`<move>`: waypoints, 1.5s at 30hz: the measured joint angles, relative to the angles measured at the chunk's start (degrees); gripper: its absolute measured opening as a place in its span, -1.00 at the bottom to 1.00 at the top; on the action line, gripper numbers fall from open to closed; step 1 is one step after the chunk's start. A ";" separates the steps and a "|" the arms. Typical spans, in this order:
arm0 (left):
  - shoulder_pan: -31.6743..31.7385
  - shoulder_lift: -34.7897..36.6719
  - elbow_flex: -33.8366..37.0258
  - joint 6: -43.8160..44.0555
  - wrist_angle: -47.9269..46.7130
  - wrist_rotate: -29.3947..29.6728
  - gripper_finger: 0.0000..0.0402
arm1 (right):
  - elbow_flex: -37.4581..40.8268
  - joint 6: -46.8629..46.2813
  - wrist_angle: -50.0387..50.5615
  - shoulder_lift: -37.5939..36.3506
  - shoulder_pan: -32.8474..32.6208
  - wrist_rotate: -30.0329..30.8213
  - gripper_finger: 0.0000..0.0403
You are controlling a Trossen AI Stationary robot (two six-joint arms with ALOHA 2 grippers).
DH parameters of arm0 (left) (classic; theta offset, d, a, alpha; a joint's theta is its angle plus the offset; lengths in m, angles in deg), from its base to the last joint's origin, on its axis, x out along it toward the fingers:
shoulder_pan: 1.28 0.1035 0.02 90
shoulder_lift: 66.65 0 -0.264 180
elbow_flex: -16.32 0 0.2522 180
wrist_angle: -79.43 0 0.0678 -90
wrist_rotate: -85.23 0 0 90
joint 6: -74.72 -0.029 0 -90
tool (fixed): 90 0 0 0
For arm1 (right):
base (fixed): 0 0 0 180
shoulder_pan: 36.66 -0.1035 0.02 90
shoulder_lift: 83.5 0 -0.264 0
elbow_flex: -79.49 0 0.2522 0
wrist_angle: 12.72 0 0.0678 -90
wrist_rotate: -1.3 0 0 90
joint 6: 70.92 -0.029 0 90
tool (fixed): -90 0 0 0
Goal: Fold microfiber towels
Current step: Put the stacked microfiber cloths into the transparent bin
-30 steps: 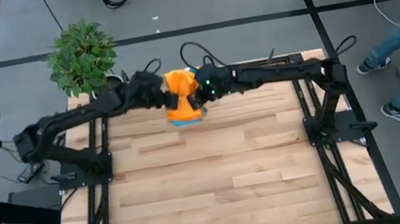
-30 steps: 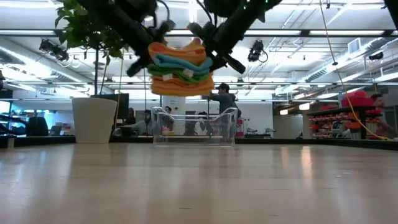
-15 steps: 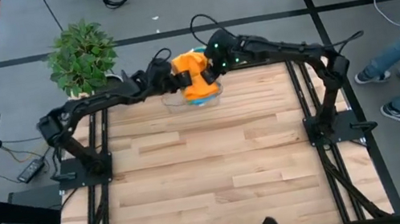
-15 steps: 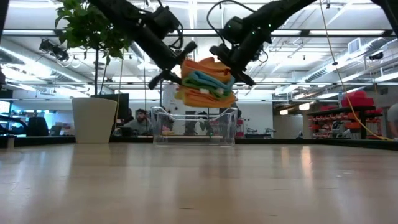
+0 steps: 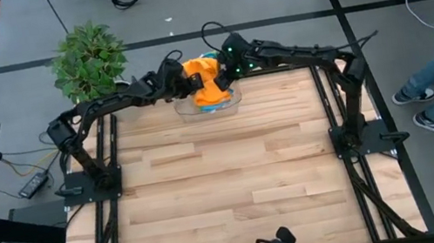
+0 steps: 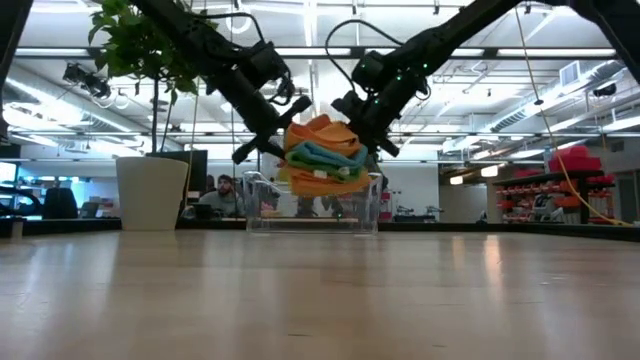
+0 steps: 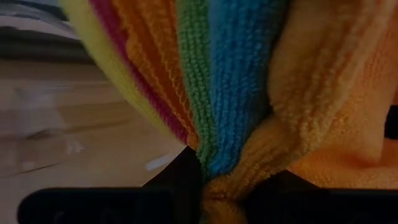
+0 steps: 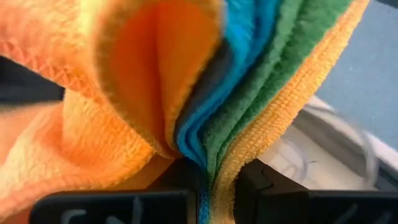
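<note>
Above the clear bin [image 6: 312, 205] at the far edge of the worktop [image 5: 227, 181] you've got the stack of microfiber towels [image 6: 322, 155] hanging between both claws — left claw [image 5: 178, 81] pinching one side, right claw [image 5: 222, 75] the opposite side, each closed on the cloth edges. Wrist views confirm it: left fingers [image 7: 180, 180] clamp the bunched layers (yellow, pink, orange, green, blue, orange), right fingers [image 8: 255, 180] clamp the same fan from the other end. Stack reads light and soft, no stiffness — it sags and splays between the grips, so layers can slide out if either pinch loosens. Microfiber is grippy, so slip is less a worry than uneven droop. Best hold is where you are now: all layers caught together at the edge, deep in the jaws. Both arms reach far forward and angle down and inward toward each other, wrists tilted, with the stack's bottom about at the bin's rim.
</note>
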 joint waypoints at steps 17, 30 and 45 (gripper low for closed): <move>-2.07 -3.23 0.06 -9.17 -10.65 -1.70 -0.64 | -0.09 -1.77 4.77 4.97 -4.12 -0.74 -0.75; -6.38 -1.39 0.02 -13.22 -17.80 -1.86 -0.64 | -0.15 -6.08 13.99 3.72 -11.97 5.09 -0.75; -8.58 0.04 -4.92 -9.28 -16.70 -1.79 -0.62 | -0.09 4.47 15.12 -0.80 -7.35 2.44 -0.75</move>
